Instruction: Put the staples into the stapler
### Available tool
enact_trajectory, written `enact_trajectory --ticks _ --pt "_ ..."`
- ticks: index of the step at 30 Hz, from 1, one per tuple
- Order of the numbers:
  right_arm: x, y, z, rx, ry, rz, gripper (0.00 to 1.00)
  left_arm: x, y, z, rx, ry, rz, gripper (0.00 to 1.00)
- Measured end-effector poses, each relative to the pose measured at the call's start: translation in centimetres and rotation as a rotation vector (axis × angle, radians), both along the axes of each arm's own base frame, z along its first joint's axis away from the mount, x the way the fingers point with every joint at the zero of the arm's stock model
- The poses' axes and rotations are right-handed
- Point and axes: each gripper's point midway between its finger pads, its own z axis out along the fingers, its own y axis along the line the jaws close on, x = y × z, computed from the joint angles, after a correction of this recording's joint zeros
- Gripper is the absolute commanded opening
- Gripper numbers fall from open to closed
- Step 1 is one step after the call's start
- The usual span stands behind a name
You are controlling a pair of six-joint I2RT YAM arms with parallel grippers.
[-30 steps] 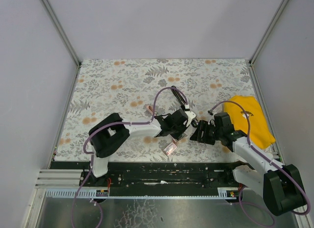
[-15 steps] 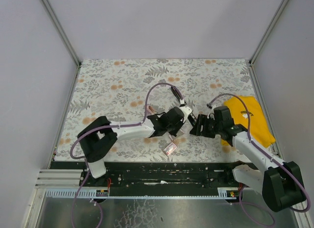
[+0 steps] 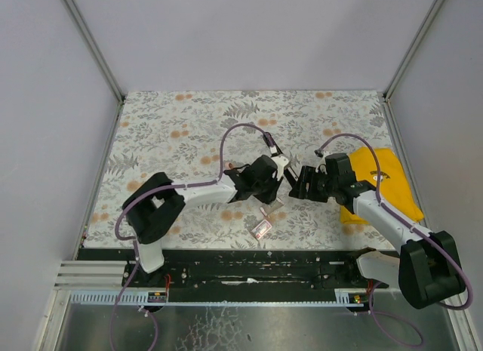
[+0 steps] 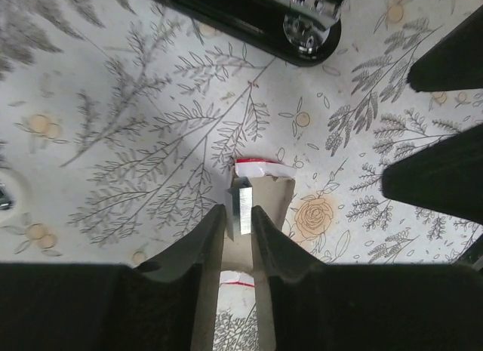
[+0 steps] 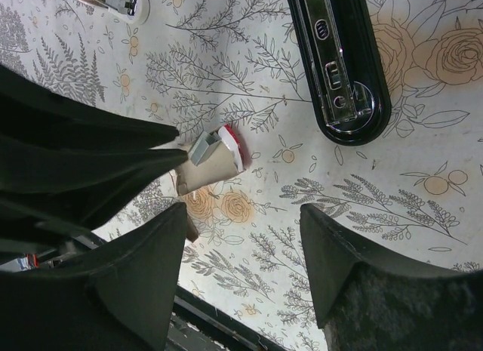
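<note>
1. Top external view: a table (image 3: 173, 124) covered in a grey leaf-and-flower print is seen, with both arms reaching in from the near edge towards its middle
2. A yellow cloth (image 3: 392, 186) is spread at the right side of the table, partly covered in view by the right arm
3. The right gripper (image 5: 243, 210) is held low over the print with its fingers wide apart; nothing is seen between them
4. The left gripper (image 4: 239, 209) is pointed towards the right one, its fingers drawn nearly together and held just above a staple strip (image 4: 242, 200)
5. The stapler (image 5: 338, 64) is laid flat near the middle of the table, just beyond the tips of both grippers and touched by neither; a black arm with its chrome channel facing up is shown
6. A tan cardboard piece (image 5: 215, 170) with a red-and-white end is seen on the print directly beneath the left fingertips
7. A small clear-and-red item (image 3: 262, 229) is seen close to the table's near edge
8. The staple strip is a short silver bar, one end aimed towards the stapler
</note>
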Motion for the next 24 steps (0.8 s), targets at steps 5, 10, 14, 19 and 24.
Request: enact_trajectory --ticks 5,10,14,19,24 --pt "-0.2 -0.1 -0.3 0.002 0.0 -0.003 0.68 -1.0 -0.3 -2.3 -0.001 0.097 -0.018 0.32" --pt "-1.0 -0.3 -1.3 -0.004 0.026 -0.006 0.68 -1.4 -0.5 -2.6 -0.011 0.124 -0.03 0.35" --pt "-1.4 -0.4 -1.8 -0.005 0.04 -0.01 0.68 -1.2 -0.7 -2.9 -0.009 0.127 -0.032 0.35" --pt "-1.4 -0.4 -1.8 -0.003 0.038 -0.011 0.68 -1.3 -0.8 -3.3 -0.003 0.137 -0.038 0.25" --pt "-1.4 -0.4 -1.7 0.002 0.041 -0.016 0.68 -1.5 -0.8 -3.6 -0.001 0.142 -0.045 0.16"
